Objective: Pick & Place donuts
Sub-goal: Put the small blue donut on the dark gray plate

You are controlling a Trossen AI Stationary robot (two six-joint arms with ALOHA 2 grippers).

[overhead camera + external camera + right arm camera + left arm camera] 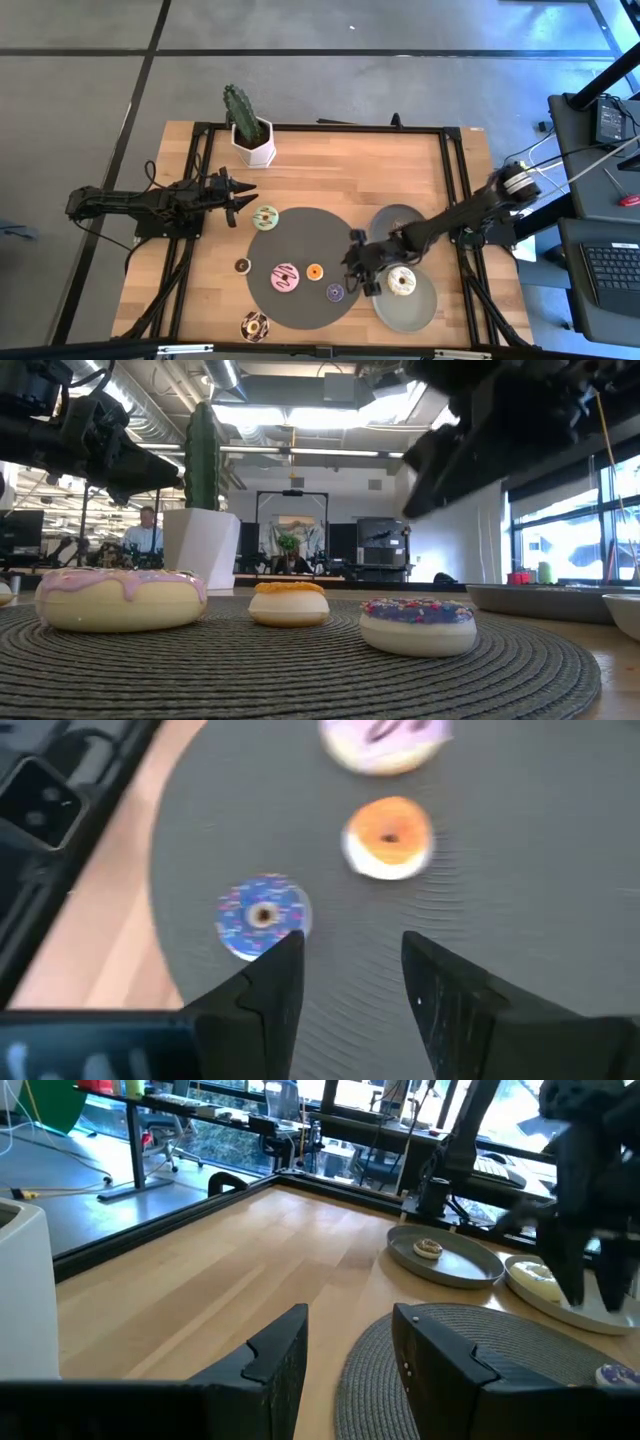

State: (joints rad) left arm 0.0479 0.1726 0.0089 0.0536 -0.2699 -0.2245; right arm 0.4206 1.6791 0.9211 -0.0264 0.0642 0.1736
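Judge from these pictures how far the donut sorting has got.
Done: a cream donut lies on the near plate, a small one on the far plate. In hand: nothing; the right gripper hangs empty over the mat. Left: the purple donut, orange donut and others.

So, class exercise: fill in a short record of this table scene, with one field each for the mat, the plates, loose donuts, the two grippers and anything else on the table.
mat: dark round mat holding pink donut, orange donut, purple donut; green donut at its edge
plates: near plate holds cream donut; far plate holds a small donut
loose donuts: brown mini donut and sprinkled donut on bare wood
left gripper: open, empty, beside the green donut
right gripper: open, empty, above the mat by the purple donut
other: potted cactus
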